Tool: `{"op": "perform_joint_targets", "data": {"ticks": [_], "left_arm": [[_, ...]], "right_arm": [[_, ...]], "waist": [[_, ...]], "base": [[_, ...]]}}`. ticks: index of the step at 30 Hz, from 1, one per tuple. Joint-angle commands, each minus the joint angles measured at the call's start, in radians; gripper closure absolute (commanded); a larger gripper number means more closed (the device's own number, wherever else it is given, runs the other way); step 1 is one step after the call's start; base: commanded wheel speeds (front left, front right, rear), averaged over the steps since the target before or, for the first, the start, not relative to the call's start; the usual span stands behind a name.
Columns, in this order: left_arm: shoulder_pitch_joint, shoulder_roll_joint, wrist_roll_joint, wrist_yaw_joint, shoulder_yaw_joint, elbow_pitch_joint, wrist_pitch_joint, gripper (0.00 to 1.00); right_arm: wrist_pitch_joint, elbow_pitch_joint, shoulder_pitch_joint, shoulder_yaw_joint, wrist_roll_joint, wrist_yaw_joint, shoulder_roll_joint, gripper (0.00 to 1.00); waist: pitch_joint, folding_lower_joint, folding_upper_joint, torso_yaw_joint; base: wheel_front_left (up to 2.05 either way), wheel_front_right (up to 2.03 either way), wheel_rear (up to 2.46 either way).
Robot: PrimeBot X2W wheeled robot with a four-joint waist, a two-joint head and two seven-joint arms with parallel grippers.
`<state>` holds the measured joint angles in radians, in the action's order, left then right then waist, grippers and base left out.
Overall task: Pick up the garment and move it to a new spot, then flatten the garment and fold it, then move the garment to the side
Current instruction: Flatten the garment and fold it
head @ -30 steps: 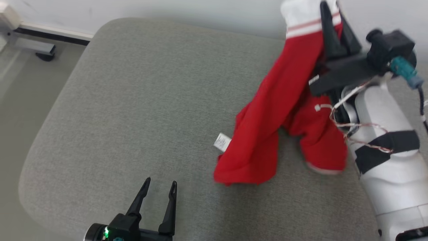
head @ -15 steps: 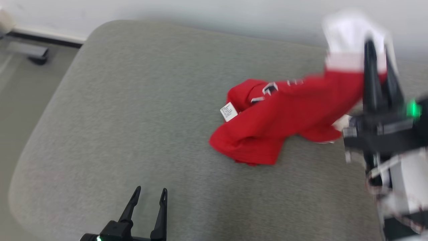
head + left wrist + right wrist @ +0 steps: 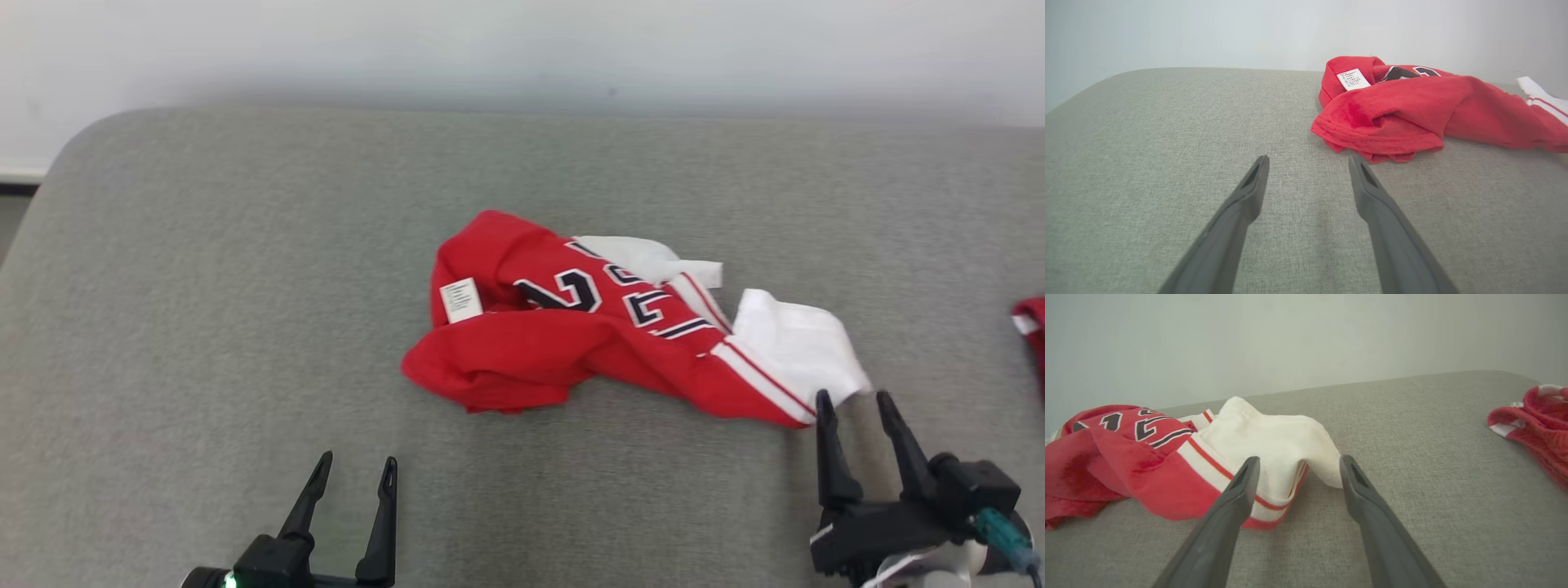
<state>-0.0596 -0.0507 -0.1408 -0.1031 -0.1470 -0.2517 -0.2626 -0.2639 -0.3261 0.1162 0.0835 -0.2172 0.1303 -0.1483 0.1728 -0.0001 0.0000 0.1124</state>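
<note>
1. Jaws of right gripper (image 3: 851, 398) spread wide, nothing clamped between them. Tips aimed at the white sleeve (image 3: 1274, 437), right at its near edge; contact not resolvable.
2. Jaws of left gripper (image 3: 358, 459) likewise wide apart and empty. Fingers low over bare upholstery, pointing toward the red hem; near it but not touching in the left wrist view.
3. Location of garment (image 3: 571, 343): lies crumpled in a loose heap on the grey cushion (image 3: 204, 327), roughly mid-surface, ahead of both grippers and free of both.
4. Layout of heap: red body bunched toward the robot's left; white sleeve with red-and-white striped trim trailing toward the right gripper; second patch of white at the far side, behind the lettering.
5. Black numerals outlined in white facing up, creased and partly tucked under; not fully legible.
6. White label (image 3: 460, 300) exposed on the left end of the heap, just beside the numerals.
7. Second red cloth (image 3: 1033, 322) with white edging at the cushion's right side, well apart from the garment, cut off by the frame.
8. Pale wall (image 3: 522, 49) behind the cushion's far edge.
</note>
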Motion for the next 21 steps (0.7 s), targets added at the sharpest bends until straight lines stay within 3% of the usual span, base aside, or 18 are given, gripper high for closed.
{"op": "perform_joint_targets", "data": {"ticks": [1, 11, 21], "left_arm": [[0.015, 0.000, 0.002, 0.000, 0.005, -0.005, -0.003, 0.00], [0.016, 0.000, -0.014, -0.004, -0.002, -0.015, -0.003, 0.00], [0.003, 0.000, -0.024, 0.001, -0.013, -0.017, -0.003, 0.00]], "right_arm": [[0.000, 0.001, 0.027, 0.001, -0.002, 0.001, 0.004, 0.00], [0.000, -0.015, 0.122, -0.048, -0.007, 0.001, 0.015, 0.00], [0.000, -0.256, 0.308, -0.184, -0.030, 0.001, -0.038, 0.00]], "waist": [[-0.024, 0.0001, 0.0000, -0.037], [-0.034, 0.0001, 0.0000, -0.039], [-0.013, 0.0001, 0.0000, -0.023]], "base": [[0.00, 0.00, 0.00], [0.00, 0.00, 0.00], [0.00, 0.00, 0.00]]}}
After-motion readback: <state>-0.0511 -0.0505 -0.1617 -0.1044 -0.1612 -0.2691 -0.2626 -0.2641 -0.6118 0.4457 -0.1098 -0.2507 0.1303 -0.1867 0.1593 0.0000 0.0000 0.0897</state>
